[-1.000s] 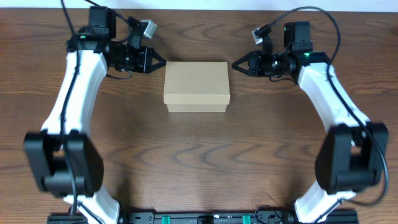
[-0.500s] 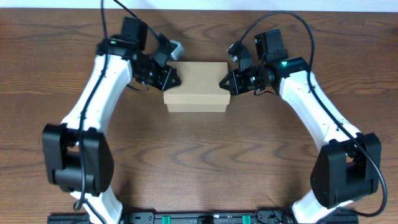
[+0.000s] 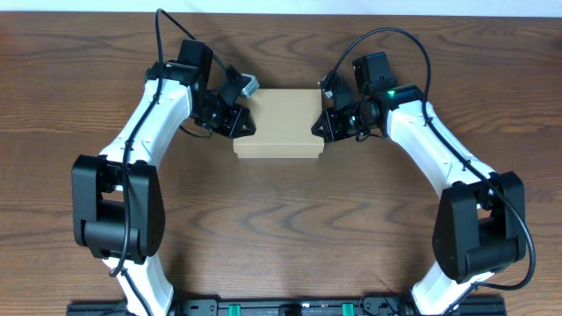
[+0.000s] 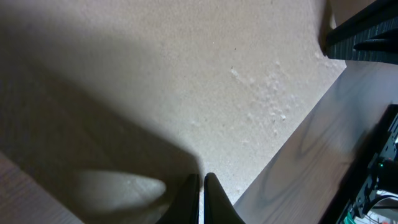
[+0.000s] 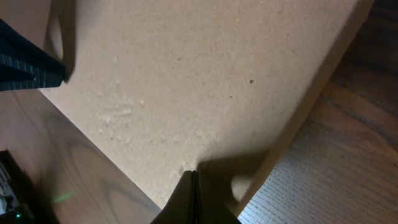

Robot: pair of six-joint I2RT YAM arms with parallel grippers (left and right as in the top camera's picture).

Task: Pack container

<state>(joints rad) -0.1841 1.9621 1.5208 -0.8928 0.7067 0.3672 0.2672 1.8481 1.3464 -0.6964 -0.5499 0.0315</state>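
Dark wood-grain table (image 3: 281,228) fills our overhead view. On its far half, midway between our two arms, sits the container (image 3: 277,118), a plain tan cardboard box with its lid down flat and its long sides running left to right.

Our left gripper (image 3: 245,123) meets the box at the left edge of the lid. Our left wrist camera shows its two fingers (image 4: 217,202) pinched together with only a sliver between them, holding nothing, their tips over the tan surface. Our right gripper (image 3: 318,128) meets the right edge in mirror fashion. Its fingers (image 5: 186,205) are clenched into a single point, also empty, over the lid close to its edge, with wood showing beside it. We cannot tell whether either tip actually presses on the cardboard.

Each wrist camera catches the opposite gripper as a dark shape across the lid. Behind the grippers our white arms (image 3: 132,149) bow outward toward the table's near edge.
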